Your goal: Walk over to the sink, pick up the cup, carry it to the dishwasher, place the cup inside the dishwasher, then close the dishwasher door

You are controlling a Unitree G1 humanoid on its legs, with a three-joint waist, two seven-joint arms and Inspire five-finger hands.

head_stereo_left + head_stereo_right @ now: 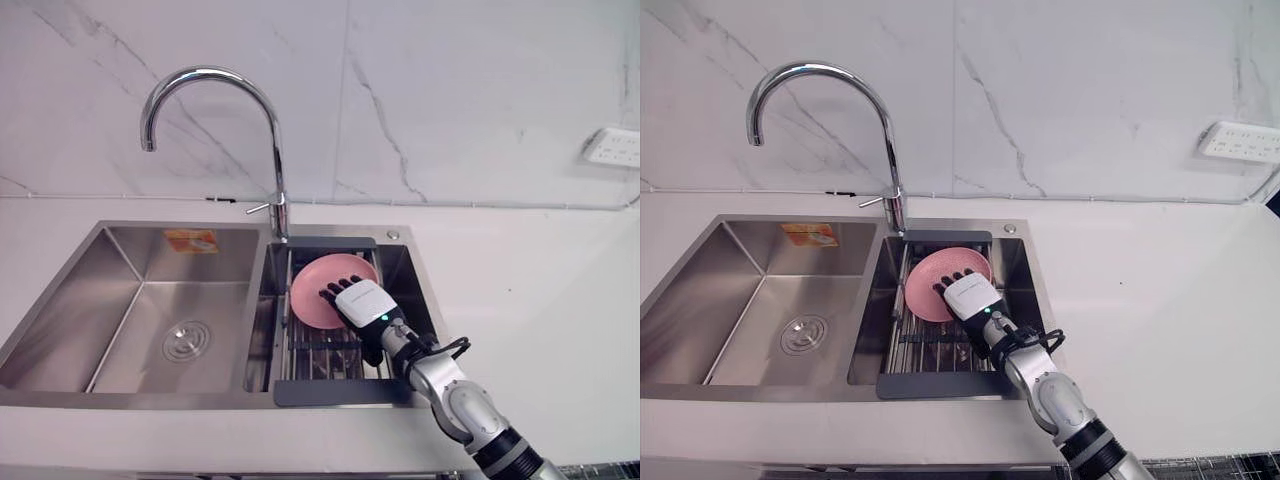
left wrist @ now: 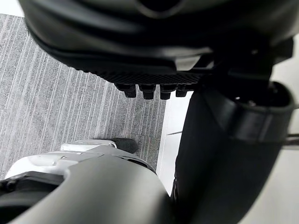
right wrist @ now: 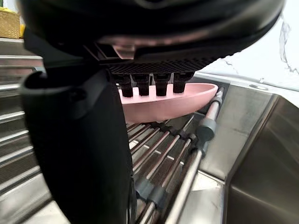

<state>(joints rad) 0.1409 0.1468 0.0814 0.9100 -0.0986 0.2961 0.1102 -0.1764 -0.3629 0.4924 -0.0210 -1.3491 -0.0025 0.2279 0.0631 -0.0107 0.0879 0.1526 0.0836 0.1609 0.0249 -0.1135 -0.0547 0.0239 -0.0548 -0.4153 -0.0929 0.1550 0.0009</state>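
I'm seeing the left basin (image 1: 130, 320) sitting open; faucet (image 1: 277, 160) arching over the divider, pink plate (image 1: 312, 290) crowding the right-side rack (image 1: 320, 355).

No text is legible (the sink's (image 1: 70, 320) orange sticker (image 1: 190, 240) is too small).

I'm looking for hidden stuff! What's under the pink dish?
The pink dish sits on a rack of metal bars across the sink. The right hand covers its near edge, so that part is hidden.

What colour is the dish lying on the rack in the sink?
The dish is plain pink, with no pattern; the left eye view shows it best.
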